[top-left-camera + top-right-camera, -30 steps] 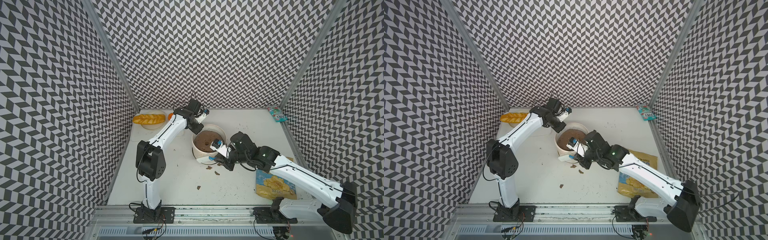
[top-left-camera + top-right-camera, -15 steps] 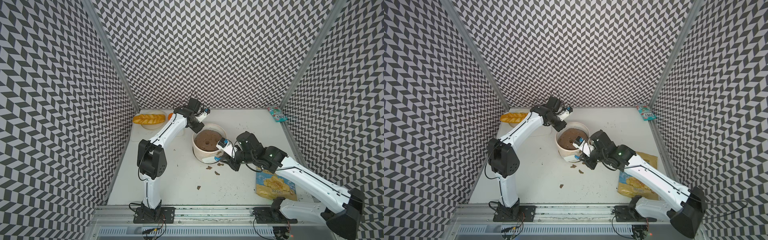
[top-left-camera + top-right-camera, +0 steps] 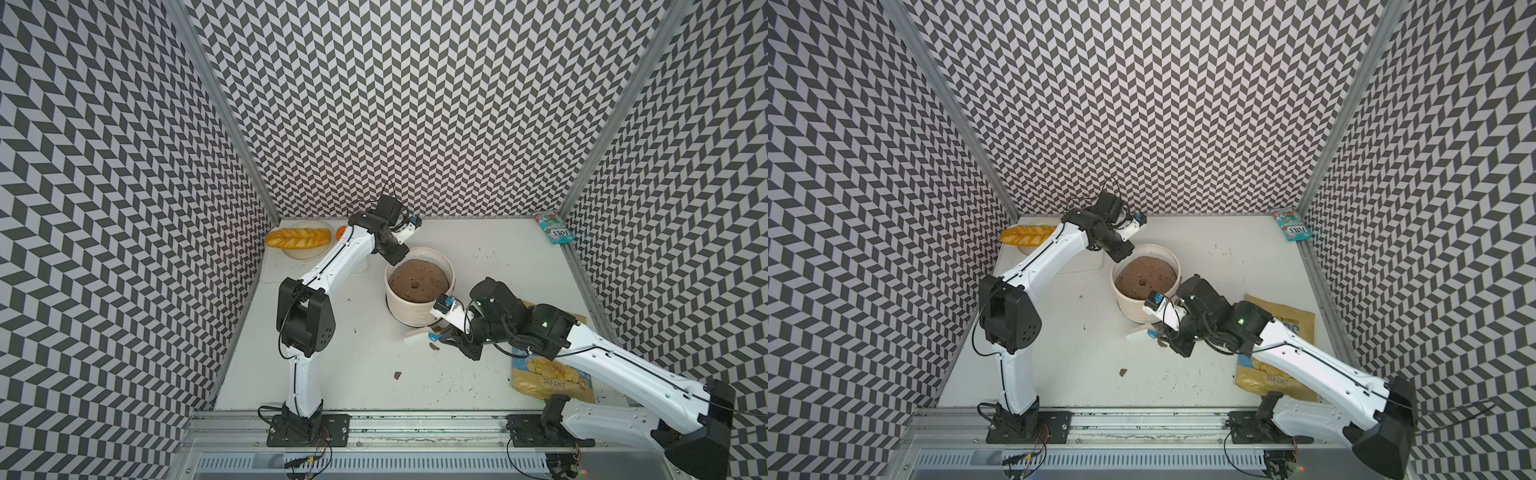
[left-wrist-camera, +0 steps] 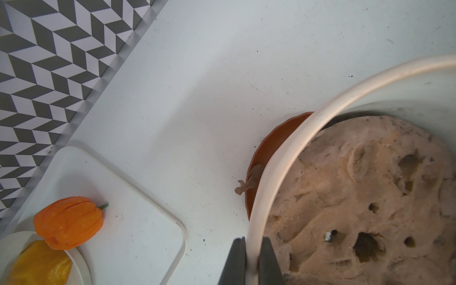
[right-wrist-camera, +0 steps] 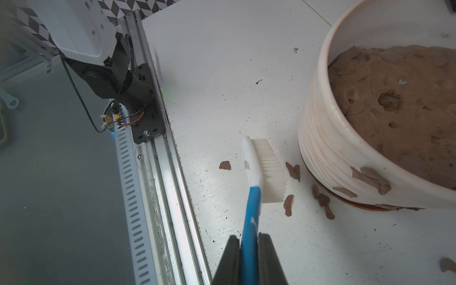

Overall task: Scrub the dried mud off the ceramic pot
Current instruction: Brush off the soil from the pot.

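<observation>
The ceramic pot (image 3: 415, 309) (image 3: 1138, 309), cream, ribbed and filled with brown soil, stands on an orange-brown saucer (image 5: 357, 204) mid-table. My left gripper (image 4: 252, 261) (image 3: 394, 259) is shut on its far rim (image 4: 271, 172). Dried mud blotches (image 5: 371, 176) stick to the near wall (image 5: 328, 148). Loose flakes (image 5: 293, 171) (image 3: 397, 376) lie on the table. My right gripper (image 5: 249, 259) (image 3: 442, 336) is shut on the blue handle of a white brush (image 5: 267, 170) (image 3: 1138, 337). Its bristles face the pot, a short gap away, low near the table.
A yellow chips bag (image 3: 548, 374) lies under my right arm. A candy packet (image 3: 555, 226) sits in the far right corner. At the far left, a white tray (image 4: 123, 209) carries an orange pepper (image 4: 69, 223) and a plate with bread (image 3: 299, 239). The front rail (image 5: 158, 172) borders the table.
My right arm has shifted rightward and the brush has dropped from the pot's front wall to just above the table. The left gripper has stayed clamped on the rim.
</observation>
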Motion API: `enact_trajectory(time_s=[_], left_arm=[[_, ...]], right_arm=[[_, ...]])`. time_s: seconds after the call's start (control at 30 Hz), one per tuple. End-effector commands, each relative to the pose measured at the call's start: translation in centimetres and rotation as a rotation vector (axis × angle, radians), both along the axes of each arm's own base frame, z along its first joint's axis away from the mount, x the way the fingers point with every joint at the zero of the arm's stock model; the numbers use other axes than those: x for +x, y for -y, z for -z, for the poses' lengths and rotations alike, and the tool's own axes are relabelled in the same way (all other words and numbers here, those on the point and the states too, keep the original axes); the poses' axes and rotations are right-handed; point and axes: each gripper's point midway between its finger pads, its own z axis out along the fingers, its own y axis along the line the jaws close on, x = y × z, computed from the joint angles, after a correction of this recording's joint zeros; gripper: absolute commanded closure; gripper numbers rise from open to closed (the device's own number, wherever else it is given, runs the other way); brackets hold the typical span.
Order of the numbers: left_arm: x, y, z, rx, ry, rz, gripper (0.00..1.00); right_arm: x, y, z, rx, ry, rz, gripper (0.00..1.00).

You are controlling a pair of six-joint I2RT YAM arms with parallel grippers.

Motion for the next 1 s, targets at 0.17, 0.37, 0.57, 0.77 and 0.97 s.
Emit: enact_trajectory(time_s=[0.17,0.37,0.57,0.77,0.97], left_arm=[[0.2,2.1,-1.6,-0.078,0.025,0.087,0.92],[0.8,2.1,-1.7,-0.079,0.025,0.063,0.86],[1.2,1.1,-2.3,-0.068,0.031,-0.034,0.66],[1.7,-0.7,-5.0,-0.119,0.043,-0.261,0.45],[-1.1,-3.5,-4.5,-0.117,-0.043,-0.516,0.46]], right_arm=[[3.2,-2.5,-3.1,0.104,0.121,0.037,1.00],[3.8,-2.9,-3.1,0.118,0.123,0.031,1.00],[3.6,-2.5,-3.2,0.126,0.124,0.021,1.00],[3.3,-2.0,-3.3,0.147,0.130,0.021,1.00],[2.9,-1.8,-4.2,0.203,0.143,0.011,1.00]])
